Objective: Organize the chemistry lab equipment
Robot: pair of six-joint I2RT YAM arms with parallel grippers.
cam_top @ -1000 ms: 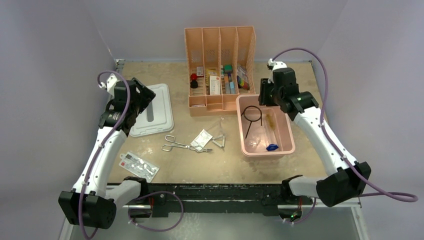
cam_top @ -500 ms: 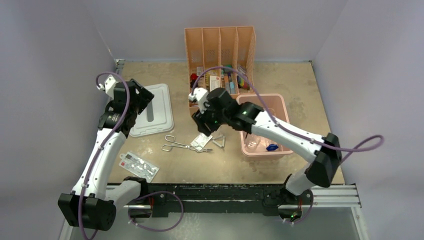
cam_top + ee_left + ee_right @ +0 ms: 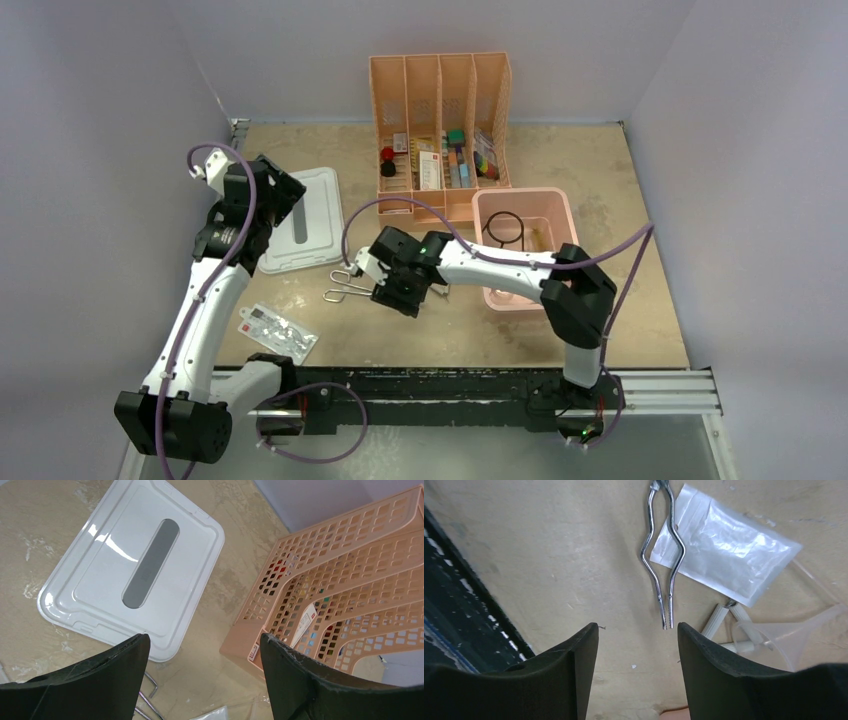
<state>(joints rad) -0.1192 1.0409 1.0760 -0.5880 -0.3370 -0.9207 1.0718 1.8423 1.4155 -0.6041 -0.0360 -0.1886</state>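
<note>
Step in hand, as judged: collecting the steel tongs (image 3: 643, 555); they lie on the table (image 3: 549, 555), touching a clear packet (image 3: 729, 555); right hand (image 3: 638, 628) hovers spread above their tips; next, lower and pinch both arms.

Pale walls on three sides, one tan table in the middle

Looking down now on the table (image 3: 640, 300): the top is a mottled, scuffed tan, and up close in the left wrist view it gives off a faint glossy sheen where the light hits it. The back wall (image 3: 300, 50) is a flat pale lavender-grey. The left wall (image 3: 80, 150) and the right wall (image 3: 760, 150) are the same shade, closing in tight against the table's sides. There's a thin metal trim (image 3: 238, 127) at the far left corner. A black rail (image 3: 450, 385) runs along the near edge, with a grey surface (image 3: 450, 455) below it. The light is soft and even, the shadows short and faint
</note>
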